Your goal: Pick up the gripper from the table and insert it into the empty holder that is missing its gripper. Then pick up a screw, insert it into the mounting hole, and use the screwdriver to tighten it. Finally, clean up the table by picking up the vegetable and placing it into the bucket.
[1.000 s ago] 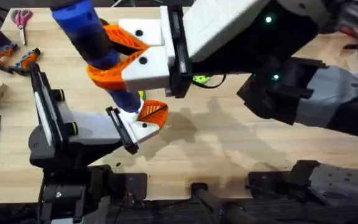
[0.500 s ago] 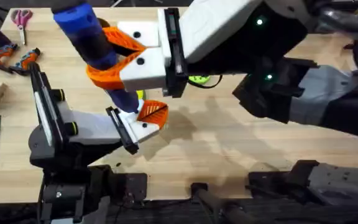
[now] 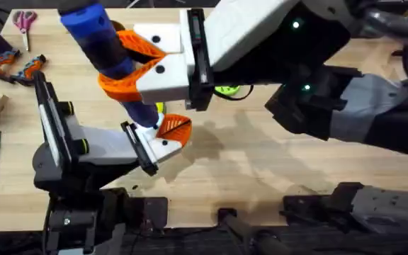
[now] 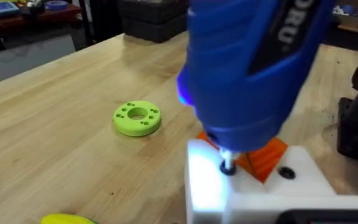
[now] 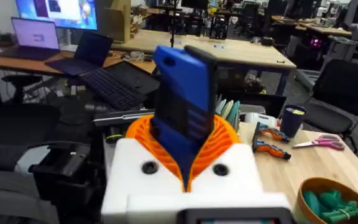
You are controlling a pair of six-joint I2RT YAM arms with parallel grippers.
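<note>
The left gripper (image 3: 160, 142) sits closest to the arm bases. It carries the holder (image 4: 210, 186), a white block with a dark dot. This gripper is together.

The orange gripper (image 4: 263, 158) is already in the holder. It looks like a small ribbed wedge, touching the white block right beside the screwdriver's tip.

The screwdriver (image 3: 101, 42) is a fat, bright blue tube with a thin metal tip. A blue light glows near its lower end. The tip points down and touches the top of the holder, where the screw should go. The screw itself is too small to make out.

The right gripper (image 3: 129, 64) is clamped on the screwdriver, with an orange pad on each side of the blue body.

Since a second ago the right arm slid a tiny bit, then it stopped. The tip stayed on the holder. So I think the screw is being tightened now, and the clean-up is not yet done.

The yellow-green vegetable (image 4: 67, 219) lies on the table near the holder. The lime-green disc (image 4: 137, 117) lies farther out from the holder. The bucket (image 5: 319, 186) is the farthest from the holder, with dark green toys inside.
</note>
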